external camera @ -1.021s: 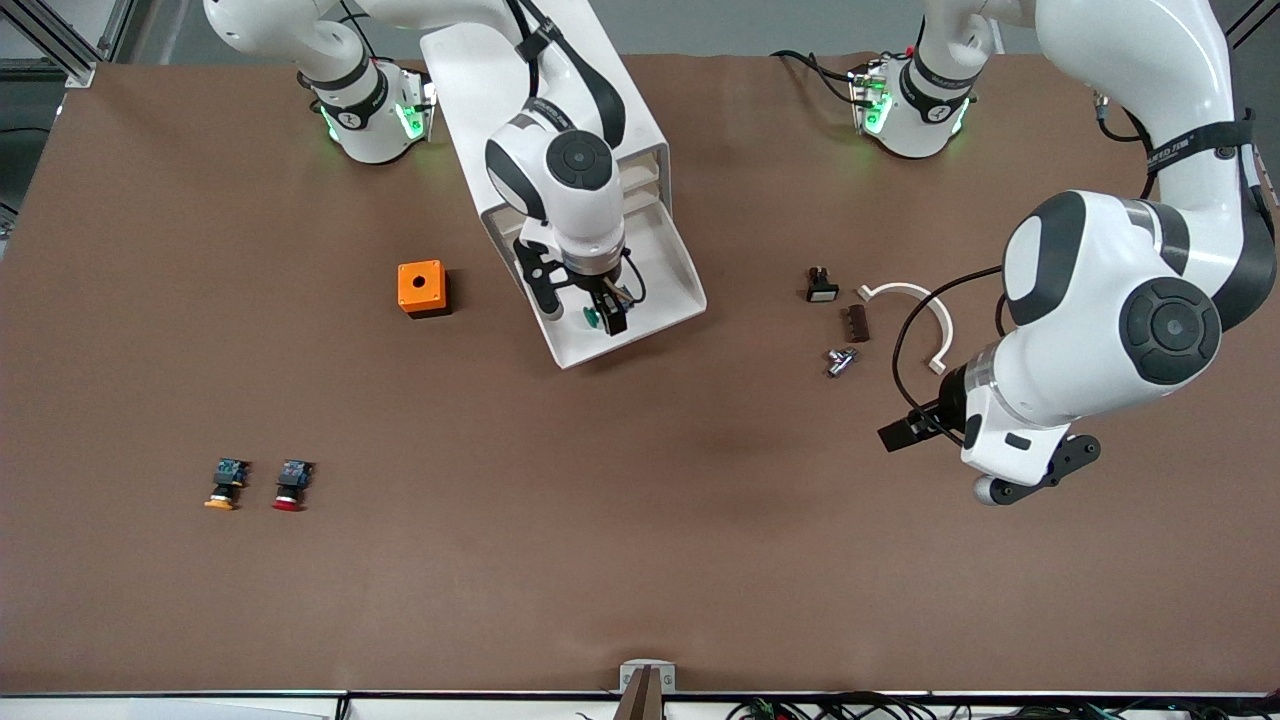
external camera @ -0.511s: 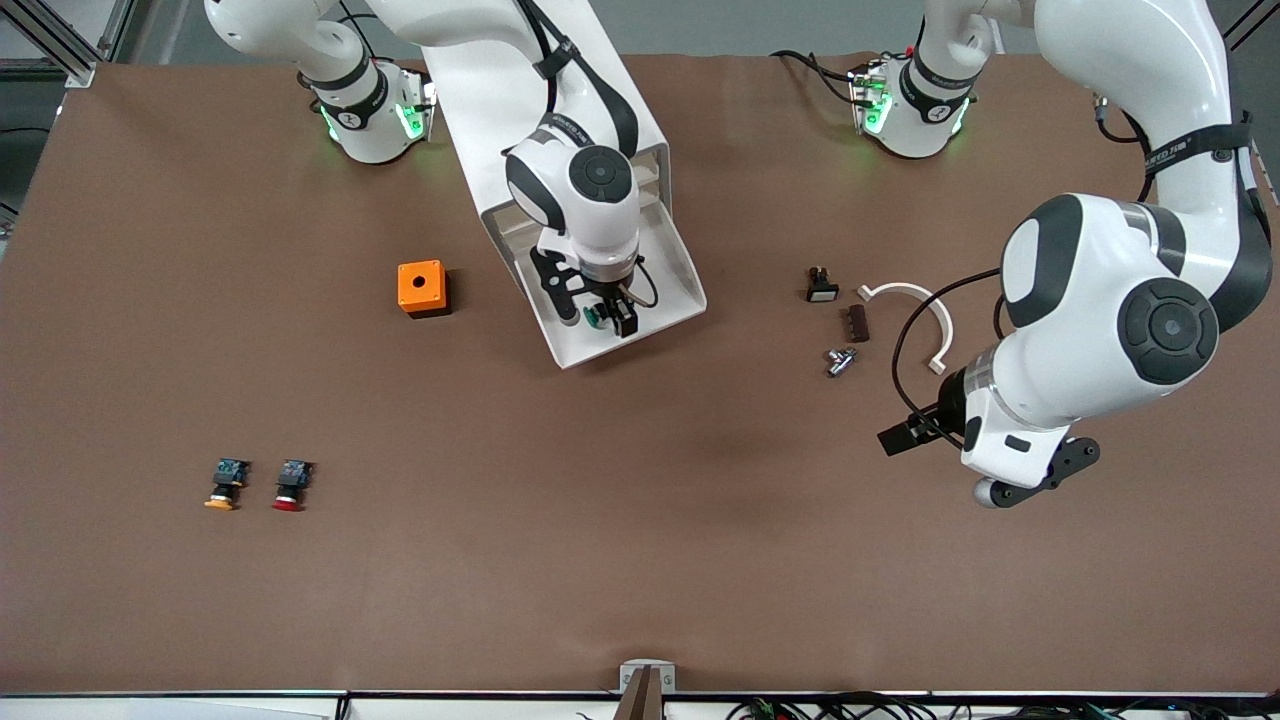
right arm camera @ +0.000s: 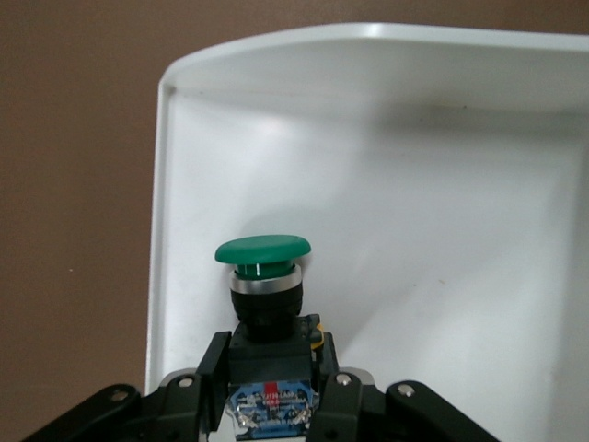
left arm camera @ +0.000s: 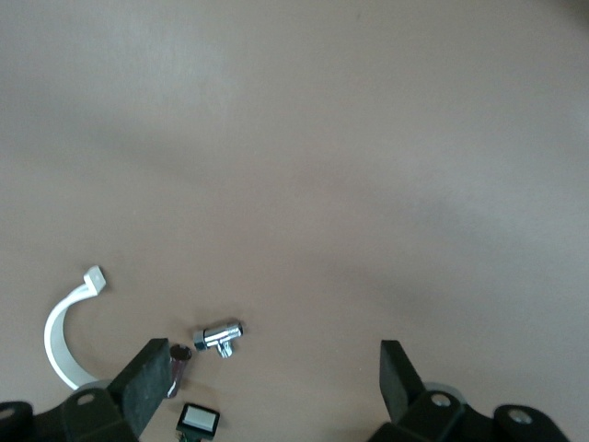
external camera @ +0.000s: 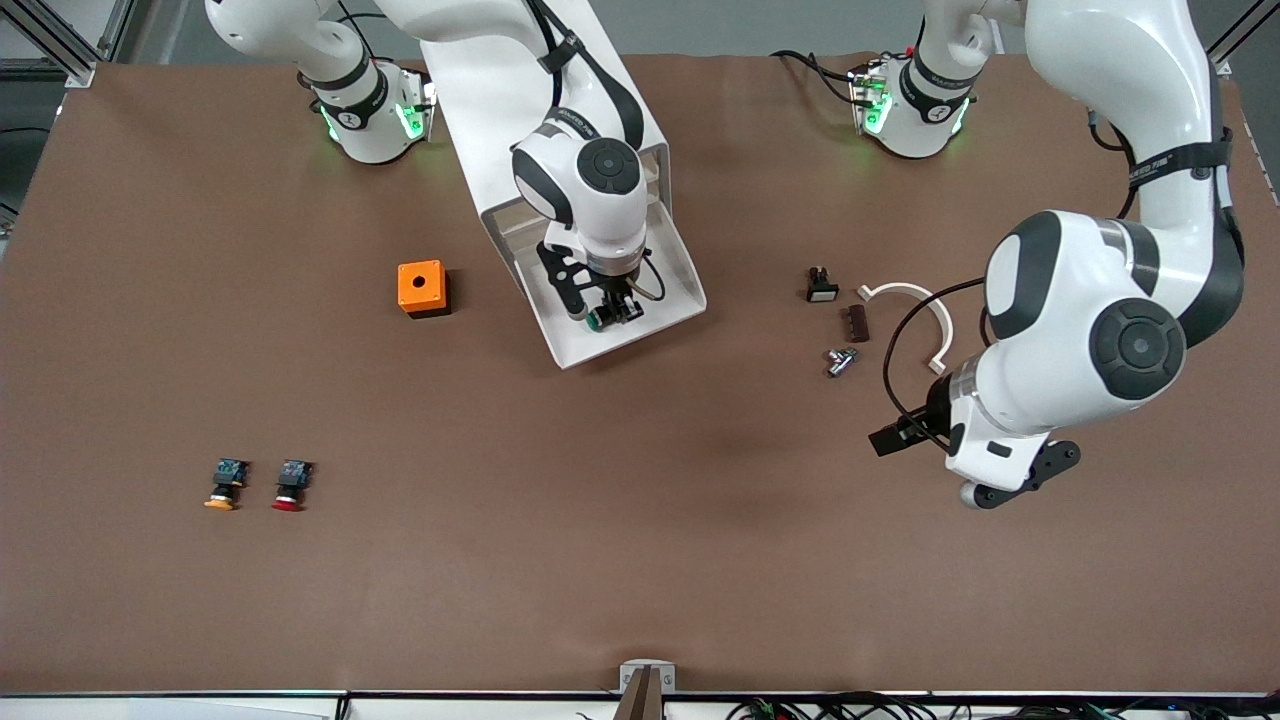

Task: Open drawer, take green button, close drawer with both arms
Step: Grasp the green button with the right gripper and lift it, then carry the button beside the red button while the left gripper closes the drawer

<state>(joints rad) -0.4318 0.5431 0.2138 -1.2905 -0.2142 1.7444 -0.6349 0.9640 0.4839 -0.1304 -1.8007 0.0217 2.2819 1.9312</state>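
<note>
The drawer (external camera: 673, 262) stands pulled out of the white cabinet (external camera: 500, 95), its cream front toward the front camera. Inside it is the green-capped button (external camera: 597, 320). My right gripper (external camera: 609, 311) reaches down into the drawer and is shut on the button's black body. In the right wrist view the fingers (right arm camera: 213, 364) clamp the button (right arm camera: 263, 269) on both sides, cap pointing away, above the drawer floor (right arm camera: 442, 184). My left gripper (external camera: 1010, 480) hangs open over bare table at the left arm's end, with nothing in the left gripper (left arm camera: 271, 378).
An orange box (external camera: 421, 288) sits beside the drawer toward the right arm's end. A yellow-capped button (external camera: 224, 484) and a red-capped button (external camera: 291, 484) lie nearer the front camera. A white curved clip (external camera: 925, 310), chrome fitting (external camera: 840, 361), black switch (external camera: 822, 286) and brown piece (external camera: 857, 323) lie by the left arm.
My right gripper has come down into the drawer and shut on the green button. The left arm has shifted slightly toward the table's middle.
</note>
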